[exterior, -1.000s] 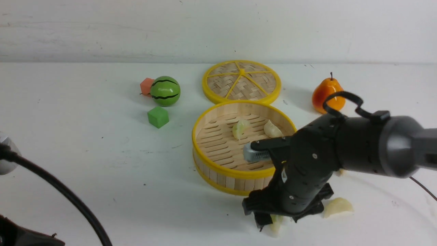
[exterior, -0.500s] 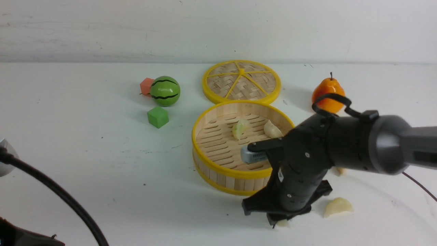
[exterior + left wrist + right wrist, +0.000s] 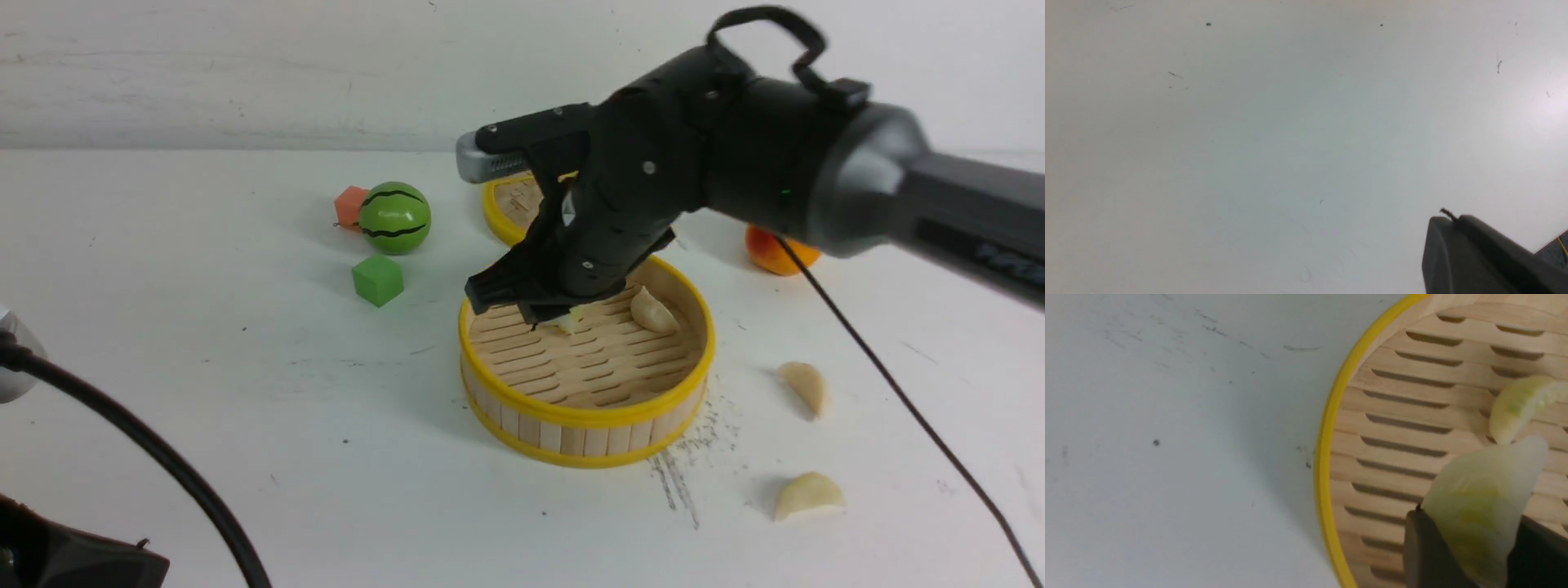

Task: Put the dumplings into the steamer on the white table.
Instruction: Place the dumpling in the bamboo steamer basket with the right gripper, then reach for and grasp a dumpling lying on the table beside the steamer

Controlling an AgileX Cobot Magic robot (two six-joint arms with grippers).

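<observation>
My right arm [image 3: 735,147] has lifted from the near edge of the surface [image 3: 204,367] and now hangs over the steamer [image 3: 584,416]. Its jaws are clamped on a pale dumpling [image 3: 1482,490] well above the slatted floor. A greenish dumpling [image 3: 1519,404] and a cream dumpling [image 3: 653,310] already lie inside. A farther dumpling [image 3: 804,384] and a nearer dumpling [image 3: 808,494] wait toward the right edge. I judge release comes next. My left jaws are closed.
</observation>
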